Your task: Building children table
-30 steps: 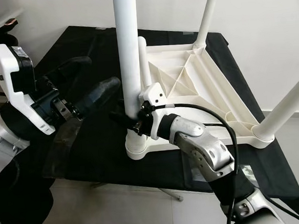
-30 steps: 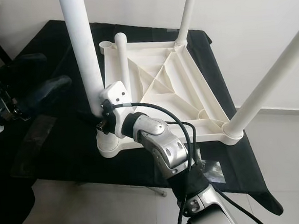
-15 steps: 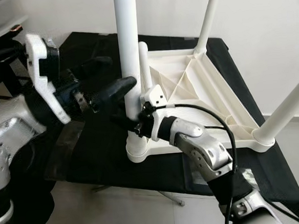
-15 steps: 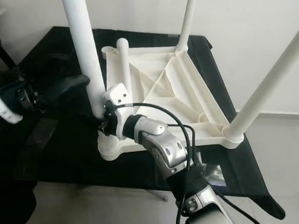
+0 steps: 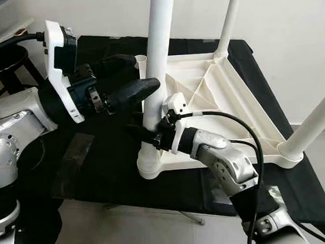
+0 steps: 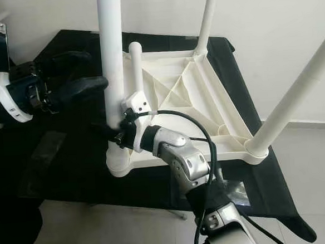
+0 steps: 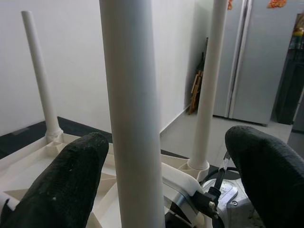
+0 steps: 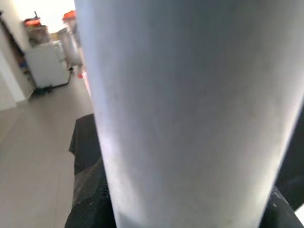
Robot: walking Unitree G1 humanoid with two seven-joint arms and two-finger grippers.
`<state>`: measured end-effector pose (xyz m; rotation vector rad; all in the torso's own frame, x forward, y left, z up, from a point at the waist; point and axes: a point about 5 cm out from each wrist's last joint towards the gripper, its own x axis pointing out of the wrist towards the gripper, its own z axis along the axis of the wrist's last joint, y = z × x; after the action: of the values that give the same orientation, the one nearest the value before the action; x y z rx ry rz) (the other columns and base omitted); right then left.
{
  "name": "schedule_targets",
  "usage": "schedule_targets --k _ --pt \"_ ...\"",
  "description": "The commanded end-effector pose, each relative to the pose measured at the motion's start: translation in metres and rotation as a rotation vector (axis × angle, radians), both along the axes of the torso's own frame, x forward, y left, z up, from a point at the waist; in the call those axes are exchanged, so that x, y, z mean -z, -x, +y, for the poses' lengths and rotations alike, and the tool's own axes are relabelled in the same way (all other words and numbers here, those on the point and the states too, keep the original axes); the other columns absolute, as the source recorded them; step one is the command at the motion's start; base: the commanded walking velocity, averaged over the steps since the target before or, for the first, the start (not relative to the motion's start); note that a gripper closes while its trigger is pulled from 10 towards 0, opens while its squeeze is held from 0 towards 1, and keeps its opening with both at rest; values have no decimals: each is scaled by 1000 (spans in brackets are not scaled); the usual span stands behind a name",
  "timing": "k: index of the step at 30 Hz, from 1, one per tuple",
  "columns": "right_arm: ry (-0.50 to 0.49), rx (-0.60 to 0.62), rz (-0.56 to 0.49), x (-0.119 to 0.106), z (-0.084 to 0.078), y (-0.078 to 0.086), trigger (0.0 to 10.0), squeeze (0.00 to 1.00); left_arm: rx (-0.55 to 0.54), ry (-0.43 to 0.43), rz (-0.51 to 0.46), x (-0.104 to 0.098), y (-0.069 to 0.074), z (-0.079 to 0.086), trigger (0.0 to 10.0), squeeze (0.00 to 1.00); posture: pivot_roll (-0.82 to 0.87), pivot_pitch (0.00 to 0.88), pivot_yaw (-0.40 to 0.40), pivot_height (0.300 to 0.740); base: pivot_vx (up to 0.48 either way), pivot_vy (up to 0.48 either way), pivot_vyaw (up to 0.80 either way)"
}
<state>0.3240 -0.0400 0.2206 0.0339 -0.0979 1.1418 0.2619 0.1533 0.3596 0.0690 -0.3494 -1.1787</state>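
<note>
Left gripper, two long black rubbery fingers w/ a pebbled texture, is spread wide & sits level w/ the near white plastic table leg, one finger on each side of the tube in the left wrist view, not touching it. Its white housing & silver arm reach in from the robot's left.

That leg is a smooth round tube, standing upright in the near-left corner socket of the upturned white plastic children's table; its top is cut off by the frame edge. Table underside is moulded w/ diagonal ribs, lying on a black cloth-covered surface.

Right gripper is clamped on the same leg lower down, just above the socket; the right wrist view is nearly all blurred white tube, w/ black fingertips at either side pressed against it. A black cable loops over the silver right forearm.

Short white tube stands at the far-left corner, partly hidden behind the near leg. Two more white legs rise at the far & right corners, tops cut off.
</note>
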Motion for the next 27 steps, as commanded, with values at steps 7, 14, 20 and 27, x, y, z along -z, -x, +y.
schedule_targets --k 7,14,20,27 --pt "212 -115 -82 20 7 7 10000 0 35 -27 -23 -5 5 -4 10000 0 15 119 -54 740 0 0 0" --pt "265 -129 -126 17 4 3 10000 0 28 -6 2 4 9 1 10000 0 2 127 -56 740 0 0 0" --pt "272 -161 -142 17 6 5 10000 0 21 -9 7 4 8 2 10000 0 12 126 -51 740 0 0 0" --pt "234 -164 -129 16 7 3 10000 0 1 -4 10 6 8 5 10000 0 11 124 -48 740 0 0 0"
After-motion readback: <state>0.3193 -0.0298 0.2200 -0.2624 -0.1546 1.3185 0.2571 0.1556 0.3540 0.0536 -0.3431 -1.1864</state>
